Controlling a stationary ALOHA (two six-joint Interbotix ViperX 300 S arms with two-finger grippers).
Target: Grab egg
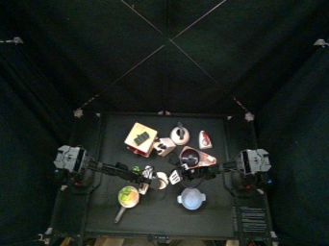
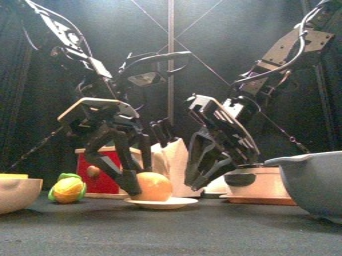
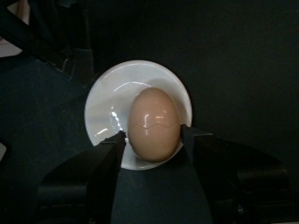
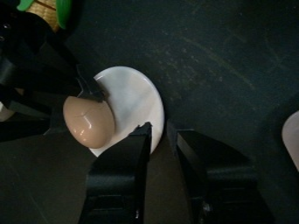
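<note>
Egg (image 3: 140, 118): on a white plate, orange-tan, domed, with a small glossy highlight. Left gripper (image 3: 149, 144) and right gripper (image 4: 163, 140): both black. Worktop (image 4: 222, 61): black, faint speckle. Curtains (image 1: 52, 58): black. Bowl (image 2: 314, 180): grey outside; from above it reads pale blue-white. Pan (image 1: 127, 196): pale tan rim, green and orange-yellow middle. Fruit (image 2: 67, 189): yellow-green, dark band across it. Box (image 2: 100, 165) behind the left gripper: red, with a cream-tan face seen from above. Rounded thing at the front view's left edge: pale yellow, can't identify.
</note>
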